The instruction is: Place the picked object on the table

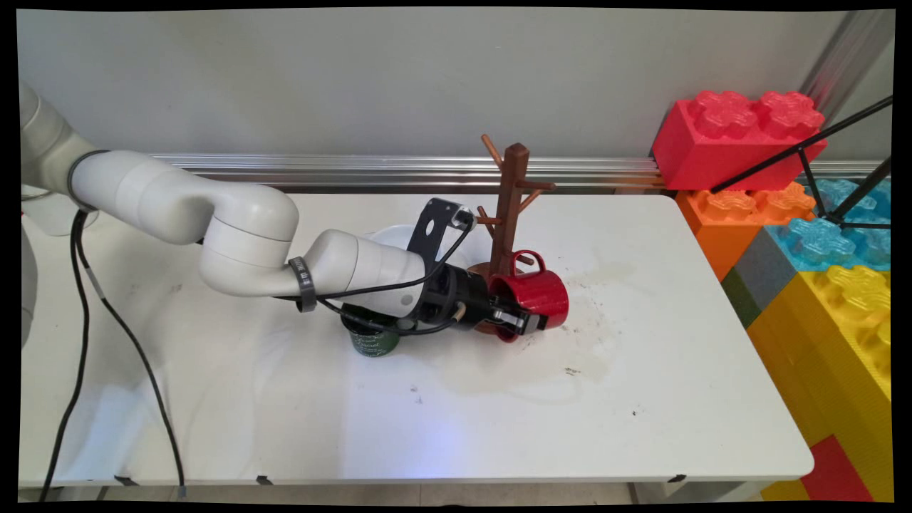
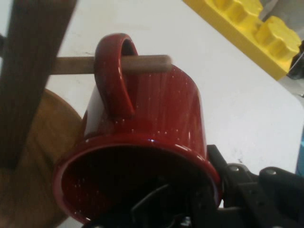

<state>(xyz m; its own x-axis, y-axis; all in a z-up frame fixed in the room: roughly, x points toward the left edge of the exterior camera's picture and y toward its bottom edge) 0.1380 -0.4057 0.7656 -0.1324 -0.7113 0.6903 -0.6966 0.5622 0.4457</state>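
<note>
A red mug (image 1: pixel 538 296) lies on its side in the air beside the brown wooden mug tree (image 1: pixel 511 206), just above the tree's round base. My gripper (image 1: pixel 516 317) is shut on the mug's rim, one finger inside the mouth and one outside. In the hand view the red mug (image 2: pixel 161 114) fills the middle, and its handle (image 2: pixel 114 76) is threaded over a low peg (image 2: pixel 147 63) of the tree. The trunk (image 2: pixel 33 71) stands at the left. My gripper (image 2: pixel 199 197) clamps the lower right rim.
A dark green cup (image 1: pixel 374 342) stands under my forearm, and a white bowl (image 1: pixel 388 239) sits behind it. Big toy bricks (image 1: pixel 741 135) are stacked along the table's right side. The white table (image 1: pixel 641 399) has a faint stain around the mug tree.
</note>
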